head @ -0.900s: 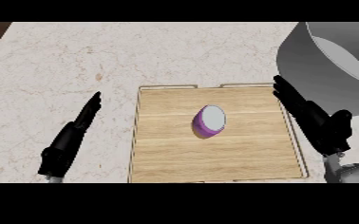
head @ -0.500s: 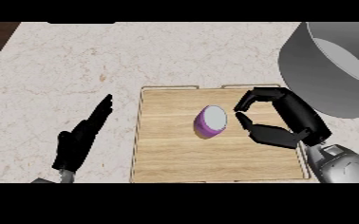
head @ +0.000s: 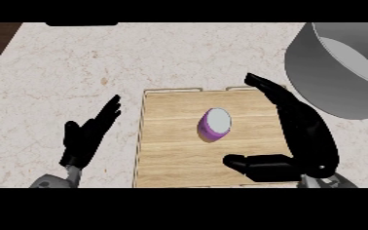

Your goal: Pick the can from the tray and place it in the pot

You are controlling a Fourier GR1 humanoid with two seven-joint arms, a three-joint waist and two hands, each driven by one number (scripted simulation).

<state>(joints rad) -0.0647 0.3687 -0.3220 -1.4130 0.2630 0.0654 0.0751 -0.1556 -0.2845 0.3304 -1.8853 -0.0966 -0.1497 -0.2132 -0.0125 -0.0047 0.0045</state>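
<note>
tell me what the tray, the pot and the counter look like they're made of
Tray: pale wood, going by the plank grain, matte.
Pot: looks like grey metal, smooth with a soft sheen.
Counter: likely stone or marble, beige with faint veining and speckles.

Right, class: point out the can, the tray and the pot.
can [head: 215, 124], head view, on its purple side and pale end.
tray [head: 173, 161], head view, on bare wooden floor.
pot [head: 316, 85], head view, on its grey outer wall.

Pale, speckled stone counter [head: 108, 63], evenly lit. Dark brown patch [head: 7, 31] at far left corner. Black strip [head: 81, 24] along far edge.
</note>
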